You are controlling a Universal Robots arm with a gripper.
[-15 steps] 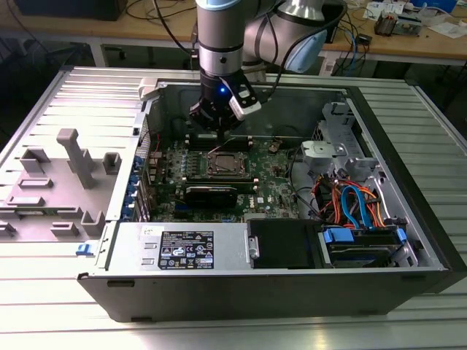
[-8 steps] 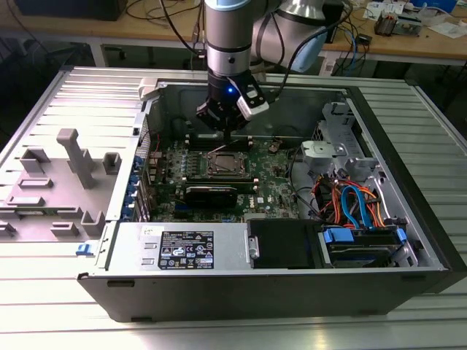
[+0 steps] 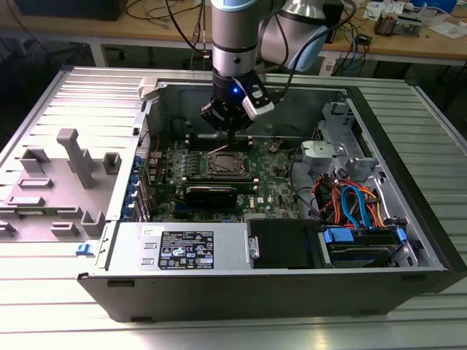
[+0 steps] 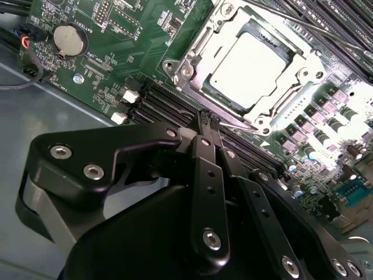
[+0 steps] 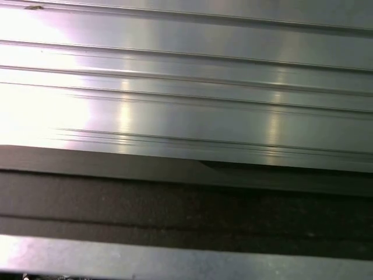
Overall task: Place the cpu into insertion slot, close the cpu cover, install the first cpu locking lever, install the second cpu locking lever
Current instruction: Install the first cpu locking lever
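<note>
The cpu (image 4: 250, 61) lies flat in the insertion slot (image 3: 222, 165), its shiny metal top showing through the cut-out of the cpu cover (image 4: 198, 41). The cover lies down around the chip. My gripper (image 4: 208, 118) hangs just above the socket's edge nearest the memory slots, with its black fingers pressed together and nothing visible between them. A thin silver lever rod (image 4: 242, 126) runs along that edge right beside the fingertips. In the exterior view the gripper (image 3: 230, 135) hovers over the back edge of the socket.
The motherboard (image 4: 111, 52) sits inside an open computer case (image 3: 408, 138) on a ribbed metal table (image 3: 44, 109). Black memory slots (image 4: 163, 108) flank the socket. Cables and drive bays (image 3: 357, 211) fill the exterior view's right. A coin battery (image 4: 70, 39) is on the board.
</note>
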